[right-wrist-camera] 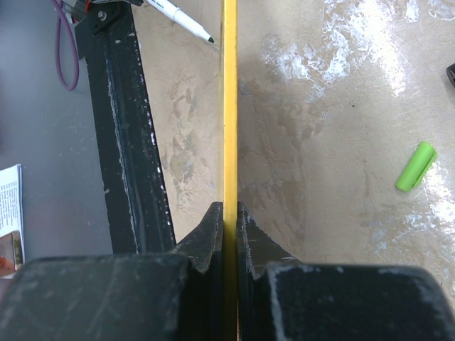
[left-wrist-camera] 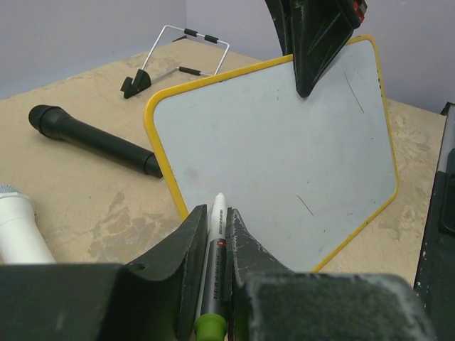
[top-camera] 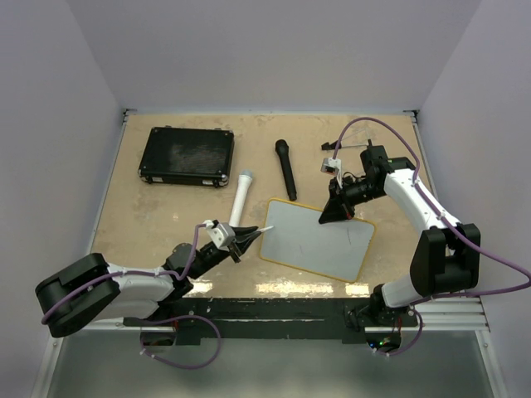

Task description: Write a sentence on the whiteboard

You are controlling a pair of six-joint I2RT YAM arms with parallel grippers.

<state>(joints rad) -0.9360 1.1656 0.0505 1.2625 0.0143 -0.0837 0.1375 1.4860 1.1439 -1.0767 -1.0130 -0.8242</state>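
my left fingers [left-wrist-camera: 215, 219]: clamped shut on the marker [left-wrist-camera: 212, 270], tip just beside the whiteboard [left-wrist-camera: 284, 142] | my right fingers [right-wrist-camera: 229, 217]: pinched shut on its yellow rim

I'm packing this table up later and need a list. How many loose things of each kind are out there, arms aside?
microphones: 2, the black microphone and the white microphone
whiteboard: 1
black case: 1
marker: 1
green marker cap: 1
wire stand: 1
Total: 7
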